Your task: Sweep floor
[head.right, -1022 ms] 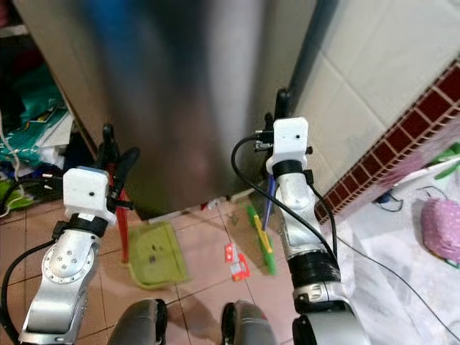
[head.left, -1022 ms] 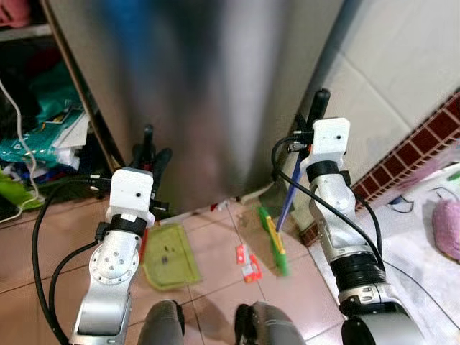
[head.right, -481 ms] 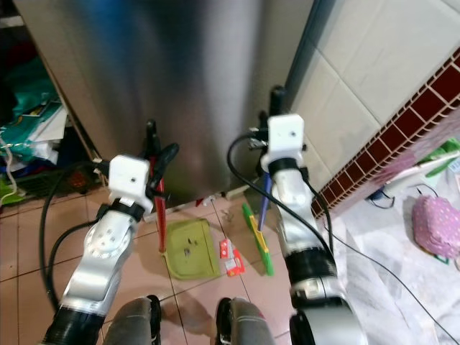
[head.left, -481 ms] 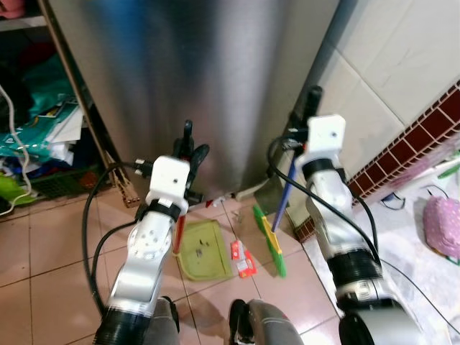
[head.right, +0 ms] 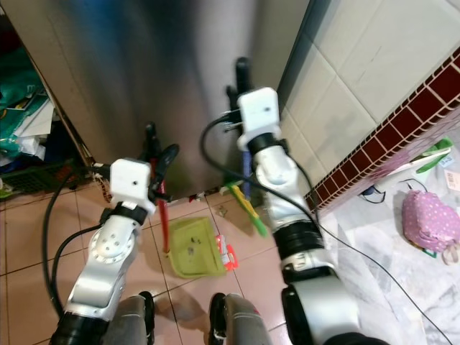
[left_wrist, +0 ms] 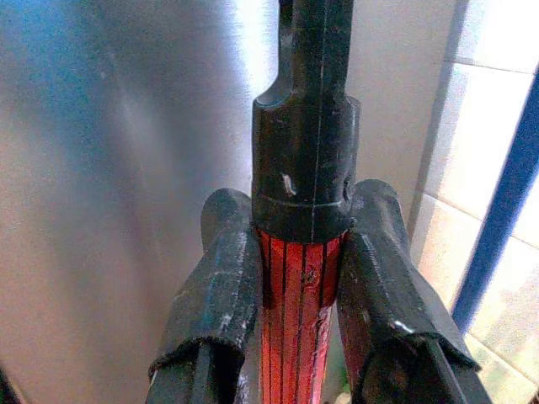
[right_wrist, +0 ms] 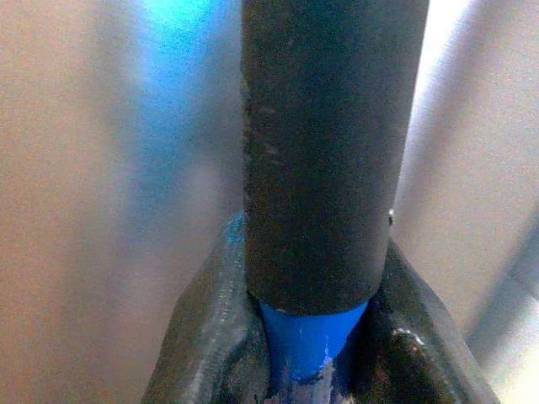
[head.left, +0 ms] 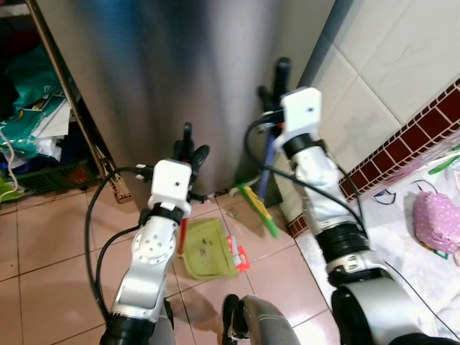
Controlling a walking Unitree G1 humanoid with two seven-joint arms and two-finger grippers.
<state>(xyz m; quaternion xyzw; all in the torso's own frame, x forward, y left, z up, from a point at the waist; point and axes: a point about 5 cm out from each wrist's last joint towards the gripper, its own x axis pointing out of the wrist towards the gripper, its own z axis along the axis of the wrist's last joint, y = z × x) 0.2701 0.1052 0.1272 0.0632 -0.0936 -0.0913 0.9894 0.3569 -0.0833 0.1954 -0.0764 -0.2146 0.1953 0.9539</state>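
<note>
Tiled floor (head.left: 43, 251) ahead: with left gripper (left_wrist: 290, 278) clamping the dustpan (head.left: 207, 249) handle and right gripper (right_wrist: 312, 337) clamping the broom (head.left: 259, 208), we should draw the wrapper (head.left: 236, 253) slowly into the pan.

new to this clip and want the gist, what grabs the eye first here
The two silver arms stand out: the left gripper is clamped on a red dustpan handle, the right gripper on a blue broom handle. Below them on the tiled floor, a green dustpan lies with a red wrapper at its edge, the green broom head just beyond, before a big steel fridge.
</note>
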